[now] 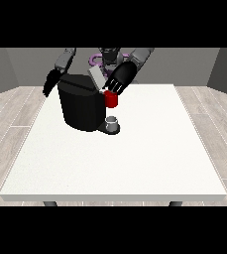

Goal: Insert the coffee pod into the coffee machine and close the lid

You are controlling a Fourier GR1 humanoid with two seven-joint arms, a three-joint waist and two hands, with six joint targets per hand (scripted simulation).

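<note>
The large white square-topped table carries a squat black coffee machine with a rounded drum-like body, standing toward the far side and to the view's left of the middle. From the machine's top a light grey flat lid stands tilted up and open, leaning toward the view's left. The black hand at the view's right reaches down over the machine's upper right corner, just beside the raised lid; its fingers hang down and curve a little, their tips right above a red thing at the machine, a short red cylinder at the machine's front right edge. Whether those fingertips touch the red thing or the lid, and whether they grip anything, cannot be told. Below the fingertips, and below the red thing, a small grey cup-shaped thing sits on a dark round base plate that juts from the foot of the machine; it cannot be told for the coffee pod, and the pod shows plainly nowhere else on the table. The black hand at the view's left hangs behind the machine's upper left edge, its fingers pointing down and fairly straight, holding nothing, apart from the lid and well away from the grey thing on the base plate.
</note>
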